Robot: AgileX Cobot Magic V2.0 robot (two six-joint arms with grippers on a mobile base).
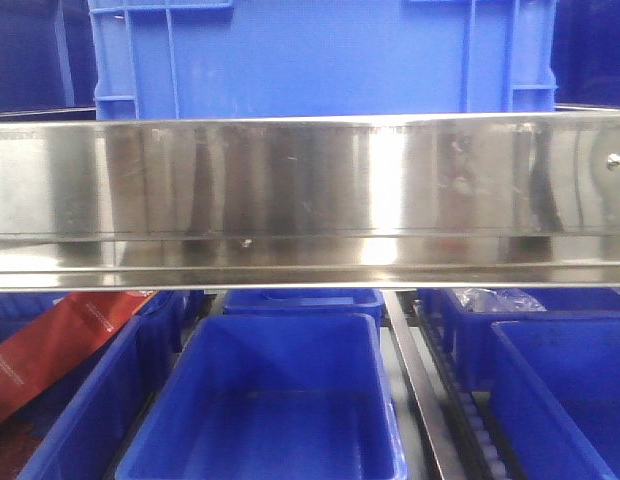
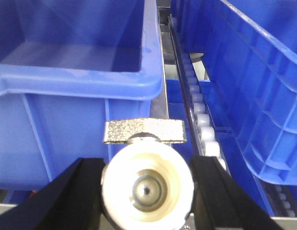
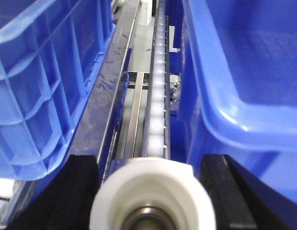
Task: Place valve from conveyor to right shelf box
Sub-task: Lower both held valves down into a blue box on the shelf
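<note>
The left gripper (image 2: 147,194) held a white valve (image 2: 147,179) between its jaws; the right gripper (image 3: 151,199) clamped a second valve (image 3: 153,184) likewise.

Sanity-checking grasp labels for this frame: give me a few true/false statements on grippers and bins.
1. The left gripper grips a white valve with a metal handle. True.
2. The right gripper is empty. False: the right gripper grips another white valve.
3. A roller track runs between blue bins in the right wrist view. True.
4. The middle bin in the front view holds valves. False: the centre blue bin looks empty.
</note>
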